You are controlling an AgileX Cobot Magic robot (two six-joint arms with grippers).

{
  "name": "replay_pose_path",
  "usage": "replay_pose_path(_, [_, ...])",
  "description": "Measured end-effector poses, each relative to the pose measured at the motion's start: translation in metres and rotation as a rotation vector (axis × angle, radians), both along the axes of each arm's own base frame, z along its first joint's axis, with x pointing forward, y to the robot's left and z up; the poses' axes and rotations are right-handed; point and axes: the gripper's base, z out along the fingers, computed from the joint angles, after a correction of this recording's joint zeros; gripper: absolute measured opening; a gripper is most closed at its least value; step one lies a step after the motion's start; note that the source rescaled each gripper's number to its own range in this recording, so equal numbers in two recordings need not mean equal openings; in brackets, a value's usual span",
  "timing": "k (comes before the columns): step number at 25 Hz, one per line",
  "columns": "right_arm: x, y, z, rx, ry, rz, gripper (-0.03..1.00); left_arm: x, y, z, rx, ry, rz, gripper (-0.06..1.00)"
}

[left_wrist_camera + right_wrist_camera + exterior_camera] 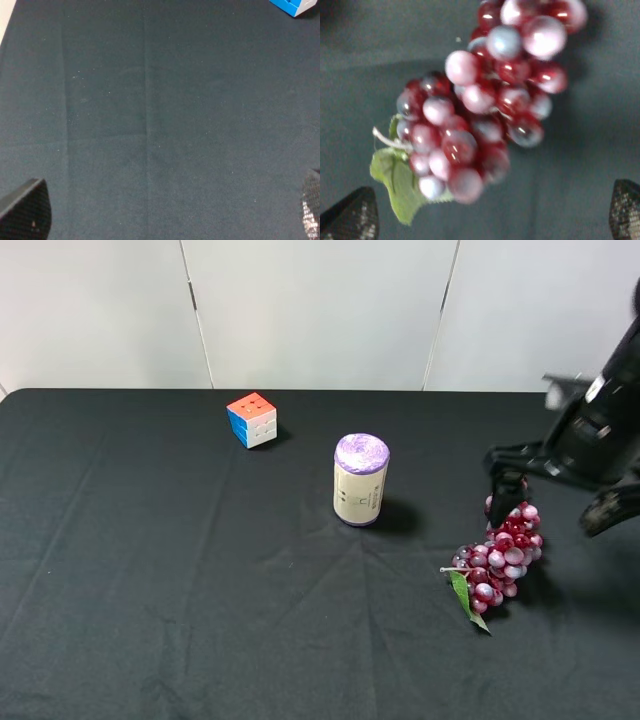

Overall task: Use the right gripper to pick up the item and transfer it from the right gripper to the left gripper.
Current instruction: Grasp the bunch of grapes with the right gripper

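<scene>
The item, a bunch of grapes [502, 552], lies on the black tablecloth [180, 590] towards the right front of the table. Its green leaf [466, 598] points at the front edge and its fuller end at the back. In the right wrist view the grapes [485, 110] lie in the upper middle and left of the frame, blurred and close, and neither finger presses on them. The right gripper [556, 498] hangs just over the bunch's back end with its fingers spread wide, one finger [506, 486] right by the topmost grapes; whether it touches them I cannot tell. A cream cylinder with a purple top [360, 481] stands upright to the left of the bunch, apart from it. A puzzle cube [252, 419] sits farther back and left. The left gripper [167, 215] shows only in its own wrist view, its tips wide apart over bare cloth, holding nothing.
</scene>
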Motion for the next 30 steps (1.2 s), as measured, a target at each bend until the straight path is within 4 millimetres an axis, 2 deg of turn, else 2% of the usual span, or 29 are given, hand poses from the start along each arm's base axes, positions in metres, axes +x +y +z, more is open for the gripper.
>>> replay_pose_path(9, [0.008, 0.001, -0.059, -0.01, 0.007, -0.023, 1.0, 0.0, 0.0, 0.0, 0.0, 0.0, 0.0, 0.99])
replay_pose_path(17, [0.012, 0.002, -0.083, -0.019, 0.036, -0.032, 1.0, 0.0, 0.0, 0.0, 0.0, 0.0, 0.0, 0.99])
replay_pose_path(18, [0.012, 0.002, -0.085, -0.02, 0.04, -0.032, 0.97, 0.0, 0.0, 0.0, 0.0, 0.0, 0.0, 0.99])
replay_pose_path(20, [0.012, 0.002, -0.086, -0.022, 0.046, -0.032, 0.71, 0.0, 0.0, 0.0, 0.0, 0.0, 0.0, 0.99])
replay_pose_path(22, [0.012, 0.002, -0.087, -0.022, 0.046, -0.032, 0.26, 0.0, 0.0, 0.0, 0.0, 0.0, 0.0, 0.99])
replay_pose_path(23, [0.013, 0.002, -0.087, -0.021, 0.045, -0.033, 0.18, 0.0, 0.0, 0.0, 0.0, 0.0, 0.0, 0.99])
replay_pose_path(30, [0.013, 0.004, -0.084, -0.01, 0.065, -0.043, 0.17, 0.0, 0.0, 0.0, 0.0, 0.0, 0.0, 0.99])
